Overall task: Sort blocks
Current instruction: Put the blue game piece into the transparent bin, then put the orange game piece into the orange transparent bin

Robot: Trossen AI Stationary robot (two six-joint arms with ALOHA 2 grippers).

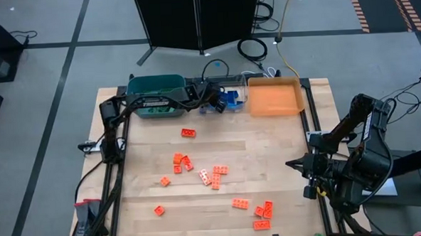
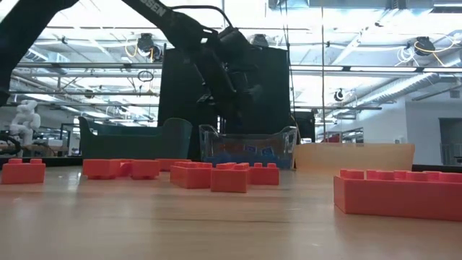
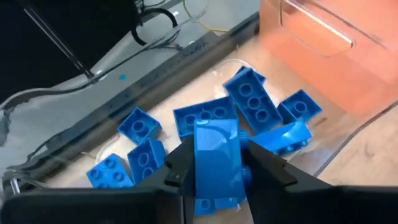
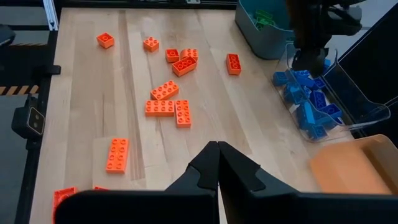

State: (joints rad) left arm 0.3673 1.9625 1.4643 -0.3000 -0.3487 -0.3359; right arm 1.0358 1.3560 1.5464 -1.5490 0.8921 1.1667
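One step: drop the blue brick into the clear bin w/ the other blues.
Left gripper: over the clear bin at the table's far edge; fingers clamped on the blue brick, stud side not facing the wrist cam.
Blue pile: approx. eight blue bricks already in the bin, directly under the held one.
Release tip: looks well inside the walls, so I'd spread the fingers only a bit, let it fall straight, then lift clear before swinging away.
Risk: the brick could bounce off the pile or tip toward the bin's open-looking low side near the orange bin; a low drop is prob. safer.
Teal bin: just beside the clear one on the left arm's side; green bits inside per right wrist view.
Orange-red bricks: about fifteen loose on the wooden table, mid to near edge, none in the orange bin that I can see.
Right gripper: parked at the table's right edge, fingers pressed together, empty.
Progress: greens & blues seem done; orange-reds left, judging from the layout.
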